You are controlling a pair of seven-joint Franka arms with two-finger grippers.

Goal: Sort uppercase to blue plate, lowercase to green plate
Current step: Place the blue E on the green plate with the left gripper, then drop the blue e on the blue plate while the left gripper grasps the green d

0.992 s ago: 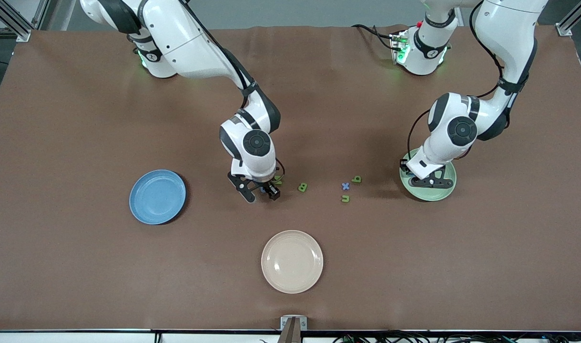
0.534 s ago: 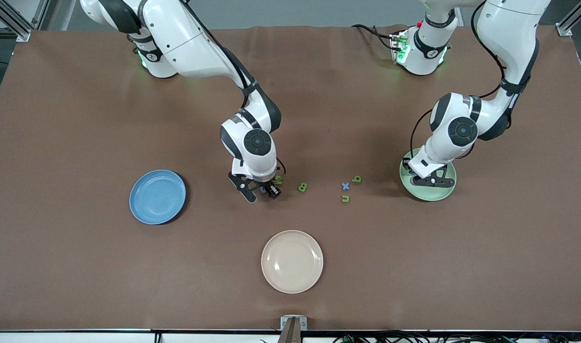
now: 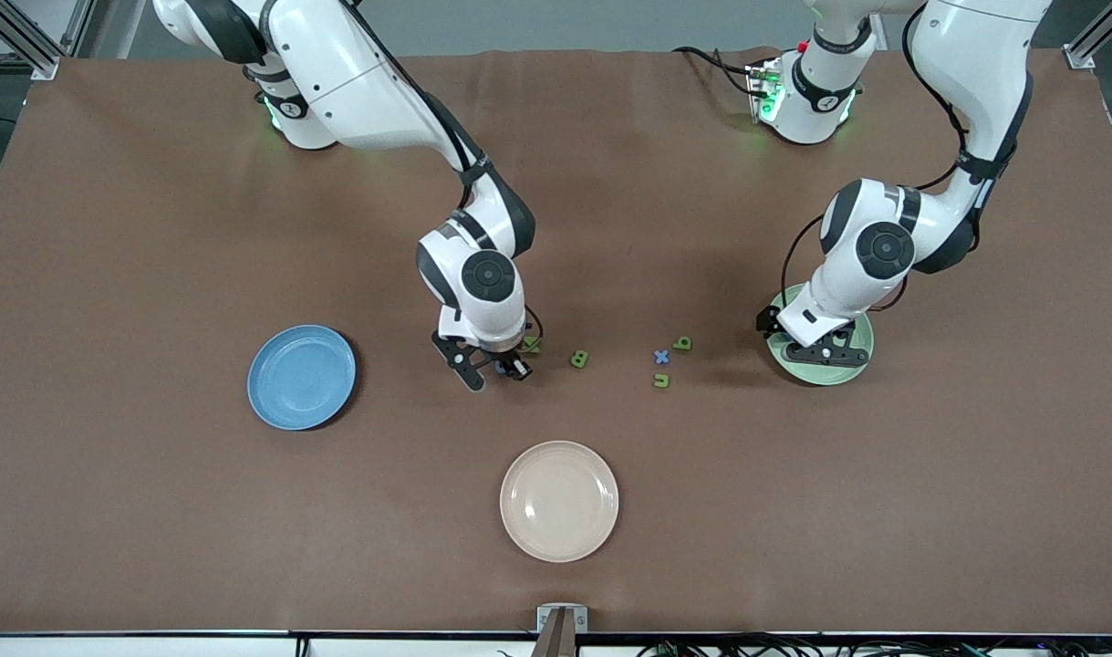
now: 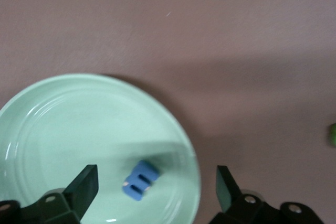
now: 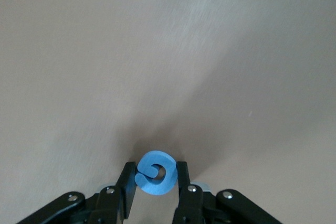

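Note:
My right gripper (image 5: 156, 182) is shut on the blue G (image 5: 156, 174), an uppercase piece, just over the table between the blue plate (image 3: 302, 376) and the green B (image 3: 579, 359). A green N (image 3: 532, 344) peeks out beside the right gripper (image 3: 493, 370). My left gripper (image 4: 156, 184) stands open over the green plate (image 4: 63, 129), and the blue m (image 4: 140, 180), a lowercase piece, lies loose in that plate below its fingers. Near the green plate (image 3: 858, 362), toward the right arm's end, lie the blue x (image 3: 661, 357), a green looped letter (image 3: 682, 343) and a green u-shaped letter (image 3: 661, 380).
A cream plate (image 3: 558, 500) sits nearer to the front camera than the letters, between the two coloured plates. The brown mat (image 3: 154, 511) covers the whole table.
The left gripper's fingers have spread apart over the green plate. The right gripper's fingers have closed on the blue G and the hand has shifted slightly.

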